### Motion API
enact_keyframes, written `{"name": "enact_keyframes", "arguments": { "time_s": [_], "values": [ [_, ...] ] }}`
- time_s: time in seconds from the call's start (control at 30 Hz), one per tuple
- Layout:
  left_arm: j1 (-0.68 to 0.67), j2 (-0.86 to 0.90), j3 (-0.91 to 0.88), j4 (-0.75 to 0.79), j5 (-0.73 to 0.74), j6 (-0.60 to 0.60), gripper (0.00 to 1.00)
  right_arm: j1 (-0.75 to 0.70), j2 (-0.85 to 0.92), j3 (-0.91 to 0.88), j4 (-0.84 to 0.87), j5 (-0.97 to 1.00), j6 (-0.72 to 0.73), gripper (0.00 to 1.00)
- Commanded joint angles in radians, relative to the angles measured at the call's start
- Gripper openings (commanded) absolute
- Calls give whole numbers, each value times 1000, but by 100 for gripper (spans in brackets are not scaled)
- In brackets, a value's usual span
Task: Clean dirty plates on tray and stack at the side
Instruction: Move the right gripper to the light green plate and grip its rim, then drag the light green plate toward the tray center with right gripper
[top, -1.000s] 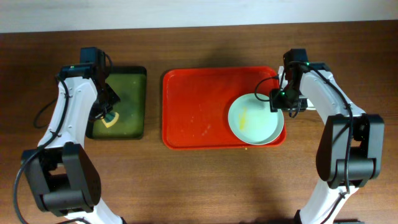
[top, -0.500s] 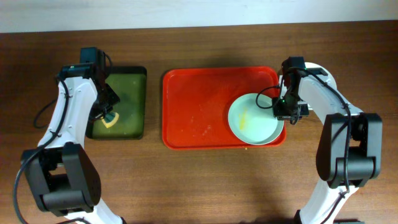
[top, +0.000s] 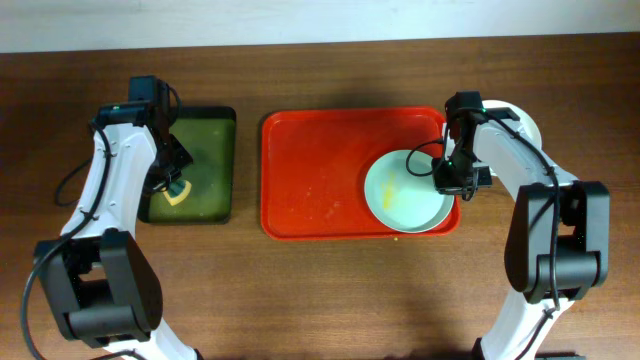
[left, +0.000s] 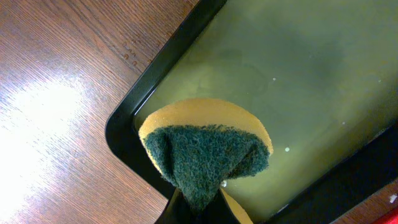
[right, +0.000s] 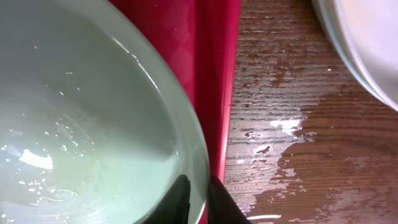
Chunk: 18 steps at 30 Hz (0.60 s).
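Observation:
A pale aqua plate (top: 400, 195) with a yellow smear (top: 392, 187) lies in the right end of the red tray (top: 310, 170). My right gripper (top: 450, 180) is at the plate's right edge. In the right wrist view the plate (right: 81, 112) is wet, and my right gripper (right: 199, 186) is shut on its rim, one finger inside and one outside against the tray wall (right: 214, 62). My left gripper (top: 172, 185) is shut on a yellow-and-green sponge (left: 205, 155) over the green tray.
The dark green tray (top: 205, 140) holds yellowish water (left: 298, 74). Other plates (right: 367, 43) rest on the wet wooden table right of the red tray, mostly hidden under my right arm from overhead. A small yellow crumb lies at the red tray's front edge.
My right gripper has moved down along the plate's right edge and shut on its rim. The plate has slid slightly left. The left arm has not moved.

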Motion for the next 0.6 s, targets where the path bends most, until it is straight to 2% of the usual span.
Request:
{"name": "enact_keyframes", "arguments": {
  "time_s": [0.0,0.2,0.23,0.33,0.57],
  "values": [
    [-2,3,-5,1,8,-2,0,10,7,18,-3,15,11,10],
    [-2,3,-5,-3,8,-2,0,9,9,-17,62,-37,11,11],
    [-2,3,-5,-5,8,-2,0,9,9,-24,70,-38,11,15],
    [-2,3,-5,-2,37,-2,0,10,9,-45,100,-125,11,19],
    [-37,3,-5,45,119,101,0,34,9,-58,181,-408,16,13]
  ]
}}
